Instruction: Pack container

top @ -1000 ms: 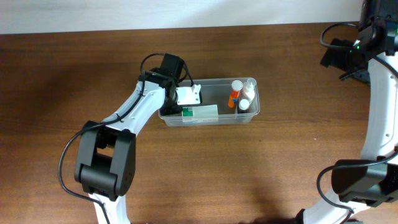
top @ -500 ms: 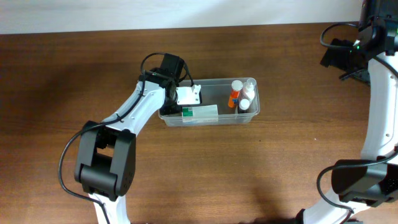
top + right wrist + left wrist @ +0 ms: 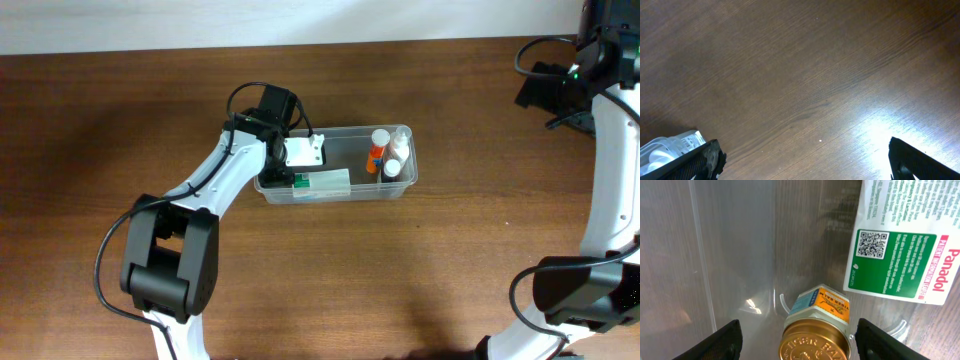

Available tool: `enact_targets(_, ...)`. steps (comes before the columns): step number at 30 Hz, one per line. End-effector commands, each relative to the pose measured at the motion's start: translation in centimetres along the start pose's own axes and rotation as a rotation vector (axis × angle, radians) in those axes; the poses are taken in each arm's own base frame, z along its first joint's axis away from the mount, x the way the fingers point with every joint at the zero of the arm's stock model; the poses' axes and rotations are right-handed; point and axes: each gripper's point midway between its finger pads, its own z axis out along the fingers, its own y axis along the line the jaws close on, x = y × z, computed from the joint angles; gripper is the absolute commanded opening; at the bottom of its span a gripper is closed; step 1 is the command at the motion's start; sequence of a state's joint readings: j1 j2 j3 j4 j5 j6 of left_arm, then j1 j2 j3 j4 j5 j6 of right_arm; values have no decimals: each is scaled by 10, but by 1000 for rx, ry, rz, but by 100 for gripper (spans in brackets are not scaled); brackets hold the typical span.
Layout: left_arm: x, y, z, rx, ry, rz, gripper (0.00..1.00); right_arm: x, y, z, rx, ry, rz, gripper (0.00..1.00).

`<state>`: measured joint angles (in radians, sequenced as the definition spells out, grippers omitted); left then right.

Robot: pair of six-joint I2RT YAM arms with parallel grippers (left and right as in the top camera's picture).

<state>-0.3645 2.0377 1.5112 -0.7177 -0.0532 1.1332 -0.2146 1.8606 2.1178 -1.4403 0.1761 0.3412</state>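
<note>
- Overhead: the container (image 3: 345,193) lies on the wooden table (image 3: 450,270), just above the middle of the view. Its long axis runs left to right, with the open top facing up.
- Overhead: the left arm (image 3: 215,180) reaches in from the lower left. The left gripper (image 3: 300,158) is inside the container's left end and covers that end from above.
- Overhead: a white and green box (image 3: 325,181) lies flat along the near wall. A cluster of small bottles (image 3: 388,152) stands at the right end.
- Left wrist: the view looks down at the clear container floor (image 3: 735,245). A gold-lidded jar (image 3: 815,342) stands upright between the fingers of the left gripper (image 3: 799,327). The jaws are spread: one finger is well clear of the jar, the other just beside it.
- Left wrist: the box (image 3: 905,245), printed "Panadol", lies just beyond the jar.
- Right wrist: the right gripper (image 3: 805,162) is spread wide over bare table (image 3: 805,75), with nothing between the fingers. A corner of the container (image 3: 670,145) shows at the lower left.
</note>
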Motion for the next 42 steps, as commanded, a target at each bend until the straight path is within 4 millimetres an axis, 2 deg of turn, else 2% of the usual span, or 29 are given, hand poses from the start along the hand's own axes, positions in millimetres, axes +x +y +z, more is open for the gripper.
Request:
enact_targets(1, -10, 10, -5, -27, -19, 18, 73, -4, -3, -6, 6, -23, 18, 98)
enact_targets(12, -22, 26, -32, -46, -33, -23, 73, -4, -3, -6, 6, -23, 18, 98)
enact_targets(17, -26, 28, -52, -42, -36, -17, 73, -4, -3, -6, 6, -23, 18, 98)
enact_targets(22, -37, 34, -81, -82, -63, -6, 71, -4, -3, -6, 6, -23, 18, 98)
enact_targets(23, -40, 38, -91, -105, -72, -5, 68, -4, -3, -6, 6, -23, 18, 98)
enact_targets(25, -42, 45, -106, -150, -72, -4, 69, -4, -3, -6, 6, -23, 18, 98)
enact_targets(28, -36, 64, -139, -266, -49, -75, 87, -4, -3, -6, 6, -23, 18, 98)
enact_targets(29, -34, 73, -151, -311, -49, -123, 99, -4, -3, -6, 6, -23, 18, 98)
enact_targets(31, -29, 91, -183, -419, -72, -259, 99, -4, -3, -6, 6, -23, 18, 98)
enact_targets(35, -18, 112, -245, -578, -152, -458, 99, -4, -3, -6, 6, -23, 18, 98)
enact_targets(39, -6, 119, -305, -681, -307, -689, 99, -4, -3, -6, 6, -23, 18, 98)
enact_targets(42, 9, 115, -347, -734, -411, -831, 99, -4, -3, -6, 6, -23, 18, 98)
